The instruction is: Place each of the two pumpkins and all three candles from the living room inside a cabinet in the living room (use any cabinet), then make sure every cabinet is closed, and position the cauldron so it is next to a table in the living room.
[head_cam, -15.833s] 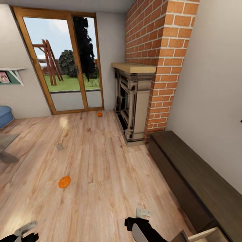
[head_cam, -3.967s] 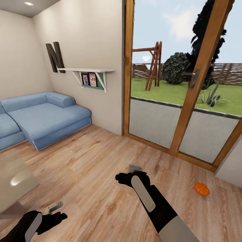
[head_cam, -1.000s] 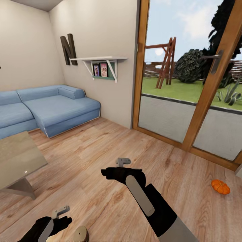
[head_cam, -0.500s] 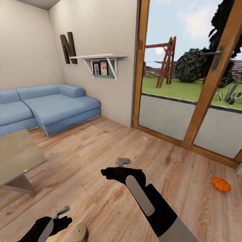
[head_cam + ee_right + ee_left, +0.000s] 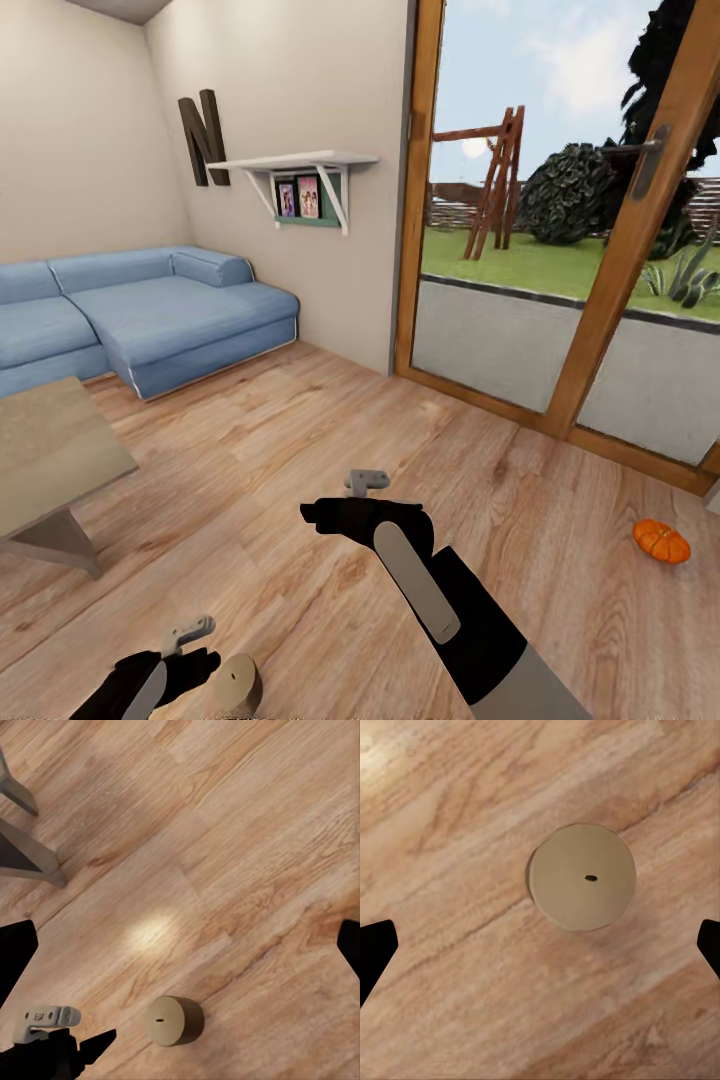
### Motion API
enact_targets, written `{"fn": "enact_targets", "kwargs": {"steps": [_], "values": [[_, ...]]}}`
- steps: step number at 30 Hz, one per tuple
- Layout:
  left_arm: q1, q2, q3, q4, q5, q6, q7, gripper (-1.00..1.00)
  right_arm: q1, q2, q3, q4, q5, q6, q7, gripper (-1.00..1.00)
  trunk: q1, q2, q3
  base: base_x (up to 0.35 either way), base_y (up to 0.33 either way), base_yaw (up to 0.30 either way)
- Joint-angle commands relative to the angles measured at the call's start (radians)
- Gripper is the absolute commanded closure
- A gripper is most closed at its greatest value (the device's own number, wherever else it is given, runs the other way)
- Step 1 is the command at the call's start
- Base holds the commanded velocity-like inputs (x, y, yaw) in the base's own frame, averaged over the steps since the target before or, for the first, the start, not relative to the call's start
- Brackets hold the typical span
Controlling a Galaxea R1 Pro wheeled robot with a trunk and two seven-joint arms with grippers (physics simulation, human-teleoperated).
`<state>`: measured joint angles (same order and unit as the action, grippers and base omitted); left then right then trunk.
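Observation:
A stubby tan candle [image 5: 235, 685] stands on the wood floor at the bottom edge of the head view, just right of my left gripper [image 5: 188, 632]. The left wrist view looks straight down on the candle [image 5: 582, 876], and the left gripper [image 5: 540, 952] is open above it, its dark fingertips [image 5: 375, 954] spread wide. An orange ribbed pumpkin [image 5: 660, 541] lies on the floor at the far right near the glass door. My right gripper [image 5: 367, 480] hangs open over bare floor mid-room. Its wrist view takes in the candle [image 5: 172, 1020] and the left gripper [image 5: 49, 1016]. The cabinet and cauldron are out of view.
A low table [image 5: 50, 455] stands at the left, its legs [image 5: 26, 859] close to the candle. A blue sofa [image 5: 150, 310] fills the back left corner. The wood-framed glass door [image 5: 600, 300] spans the right, with a wall shelf [image 5: 300, 165] beside it.
The view has tipped slightly down and the table has slid left in the picture. More of the candle shows at the bottom edge, closer to my left gripper. The right arm holds its pose.

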<state>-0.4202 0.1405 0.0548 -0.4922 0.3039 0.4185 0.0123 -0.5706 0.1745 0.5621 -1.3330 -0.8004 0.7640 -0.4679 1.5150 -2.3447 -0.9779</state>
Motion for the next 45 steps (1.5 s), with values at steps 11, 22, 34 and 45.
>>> {"fn": "enact_targets", "kwargs": {"steps": [11, 22, 34, 45], "values": [[0.0, -0.005, -0.014, 0.001, 0.0, -0.021, 0.0, -1.0, 0.0, 0.0, 0.0, 0.0, 0.0, 0.0, 0.0, -1.0, 0.042, -0.077, -0.035, 0.0, 0.0, 0.0], [0.0, -0.007, -0.015, 0.001, 0.0, -0.021, 0.0, -1.0, 0.0, 0.0, 0.001, 0.001, 0.0, 0.0, 0.0, -1.0, 0.084, -0.154, -0.069, 0.0, 0.0, 0.0], [0.0, -0.007, -0.015, 0.001, 0.0, -0.021, 0.0, -1.0, 0.0, 0.0, 0.001, 0.001, 0.0, 0.0, 0.0, -1.0, 0.09, -0.158, -0.115, 0.0, 0.0, 0.0], [-0.001, -0.005, -0.028, -0.013, -0.001, 0.03, -0.012, -1.0, 0.0, 0.0, 0.001, 0.0, 0.0, -0.001, 0.0, -1.0, 0.095, -0.161, -0.158, 0.0, 0.0, -0.062]]}}
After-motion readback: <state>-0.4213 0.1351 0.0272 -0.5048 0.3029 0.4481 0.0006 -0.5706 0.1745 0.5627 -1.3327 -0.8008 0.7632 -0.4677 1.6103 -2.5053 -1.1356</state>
